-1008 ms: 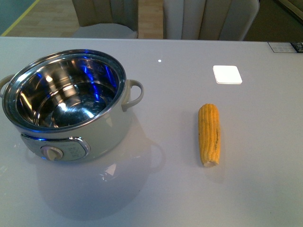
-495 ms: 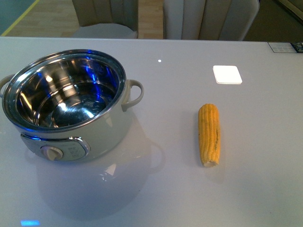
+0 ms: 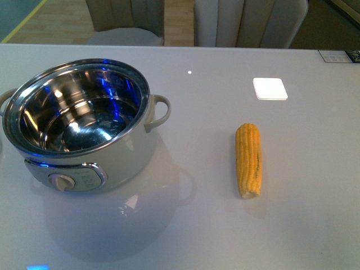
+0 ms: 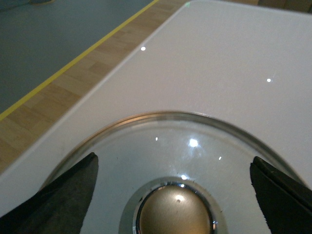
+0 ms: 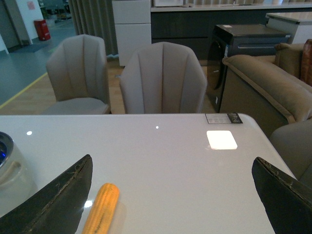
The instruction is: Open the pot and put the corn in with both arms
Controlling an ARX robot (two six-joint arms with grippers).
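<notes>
As we look out from the front camera, the pot [image 3: 84,121] stands uncovered on the nine o'clock side of the table [image 3: 197,236], its steel inside shining and its control knob [image 3: 62,181] facing six o'clock. The corn [image 3: 248,160] lies flat on the table, well apart from the pot at about three o'clock from it, and runs lengthwise from twelve to six. A white square [image 3: 270,88] sits at twelve o'clock from the corn, and chairs [image 3: 247,22] stand beyond the far edge.

From the left wrist, we find the left gripper [image 4: 173,163] with its fingers [image 4: 63,195] spread wide and clasping nothing. One finger is on each side of a glass lid [image 4: 161,136] that lies on the table. The lid's brass handle [image 4: 175,214] sits between them, and we cannot tell whether anything touches it.

From the right wrist, we see the right gripper [image 5: 171,165] likewise parted and empty above the table. The corn lies near one finger, and the pot's edge shows just beyond it.
</notes>
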